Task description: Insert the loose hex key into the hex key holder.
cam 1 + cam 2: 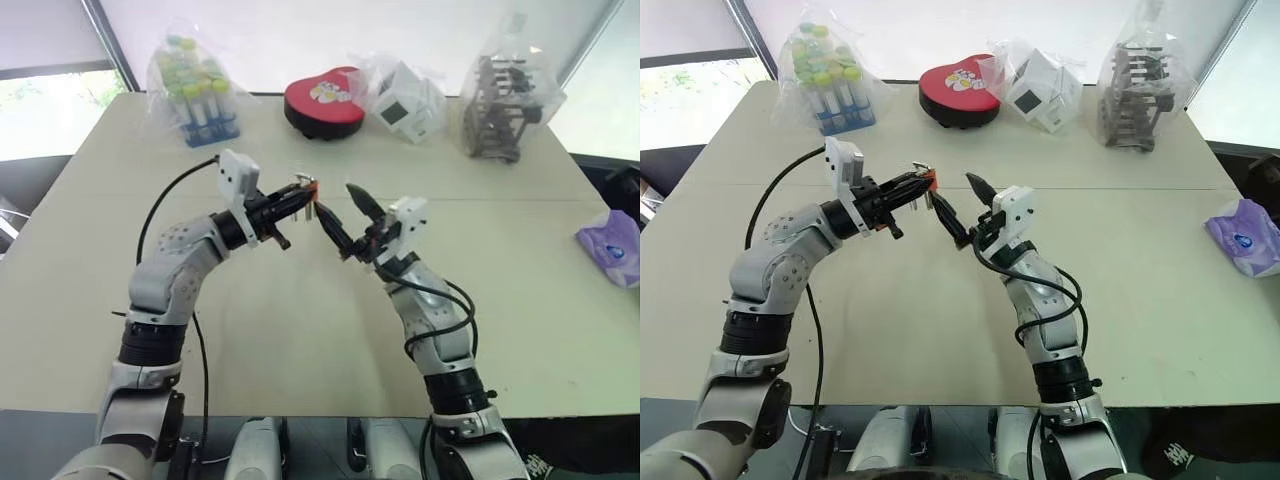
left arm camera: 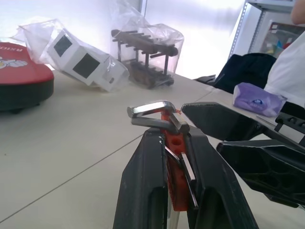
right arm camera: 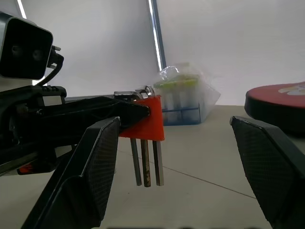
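My left gripper (image 1: 305,200) is shut on the orange hex key holder (image 1: 313,190) and holds it up over the middle of the table. Three metal keys (image 3: 147,162) hang from the block, and their bent ends (image 2: 152,110) show above its top. I cannot tell the loose hex key apart from the keys seated in the block. My right gripper (image 1: 345,215) stands open just to the right of the holder. Its fingers (image 3: 102,162) spread wide with nothing between them. One right finger (image 2: 224,121) lies close beside the block.
Along the table's far edge stand a bagged tube rack (image 1: 198,95), a red heart-shaped box (image 1: 322,100), a bagged white cube (image 1: 410,100) and a bagged dark rack (image 1: 500,105). A purple tissue pack (image 1: 612,245) lies at the right edge. A person's white sleeve (image 2: 290,62) shows beyond it.
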Robot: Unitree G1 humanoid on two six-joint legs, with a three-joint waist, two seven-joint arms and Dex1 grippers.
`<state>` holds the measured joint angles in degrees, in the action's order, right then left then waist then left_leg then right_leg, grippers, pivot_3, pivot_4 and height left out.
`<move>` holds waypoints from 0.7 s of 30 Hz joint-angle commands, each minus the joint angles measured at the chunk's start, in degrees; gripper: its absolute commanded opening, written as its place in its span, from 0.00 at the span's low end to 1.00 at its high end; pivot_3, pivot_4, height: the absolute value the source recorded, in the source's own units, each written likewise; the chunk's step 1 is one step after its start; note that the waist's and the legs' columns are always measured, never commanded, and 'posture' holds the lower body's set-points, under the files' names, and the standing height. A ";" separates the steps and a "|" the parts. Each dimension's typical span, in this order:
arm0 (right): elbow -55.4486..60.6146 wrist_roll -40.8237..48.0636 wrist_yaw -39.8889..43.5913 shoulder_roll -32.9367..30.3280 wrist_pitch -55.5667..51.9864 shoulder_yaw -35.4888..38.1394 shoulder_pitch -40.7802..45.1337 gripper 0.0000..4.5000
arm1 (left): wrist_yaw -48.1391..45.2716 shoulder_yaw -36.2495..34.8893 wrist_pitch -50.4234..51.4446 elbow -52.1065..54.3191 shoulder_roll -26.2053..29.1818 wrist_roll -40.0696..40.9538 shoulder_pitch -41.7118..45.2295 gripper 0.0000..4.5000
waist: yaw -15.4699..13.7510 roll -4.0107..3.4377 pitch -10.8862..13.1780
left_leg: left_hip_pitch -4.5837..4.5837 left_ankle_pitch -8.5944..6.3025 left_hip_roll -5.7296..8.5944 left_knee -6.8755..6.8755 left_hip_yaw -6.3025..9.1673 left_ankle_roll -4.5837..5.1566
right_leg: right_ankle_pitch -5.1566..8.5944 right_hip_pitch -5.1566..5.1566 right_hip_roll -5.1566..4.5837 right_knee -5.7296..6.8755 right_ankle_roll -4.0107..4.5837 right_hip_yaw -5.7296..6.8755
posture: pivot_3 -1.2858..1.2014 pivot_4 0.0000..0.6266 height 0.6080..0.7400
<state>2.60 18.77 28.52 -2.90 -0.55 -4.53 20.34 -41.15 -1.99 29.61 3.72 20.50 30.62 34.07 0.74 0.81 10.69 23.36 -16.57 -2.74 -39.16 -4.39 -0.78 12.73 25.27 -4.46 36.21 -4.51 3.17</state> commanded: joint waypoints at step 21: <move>15.70 3.73 -2.66 -13.71 -6.54 13.12 -16.18 0.78 | 18.01 -2.58 18.73 -3.16 -19.89 9.59 -4.59 0.00 | -0.10 0.00 -0.01 | -0.07 -0.01 0.03 -0.04 0.02 0.02 | 0.00 -0.10 0.01 -0.02 0.00 -0.02 | 0.52 0.24 1.00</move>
<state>14.96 21.65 26.14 -16.64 -7.28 8.23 4.29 -24.11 -3.23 47.52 0.36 1.12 38.31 29.62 0.63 0.81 10.67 23.29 -16.58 -2.70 -39.20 -4.37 -0.77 12.74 25.16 -4.45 36.19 -4.51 3.15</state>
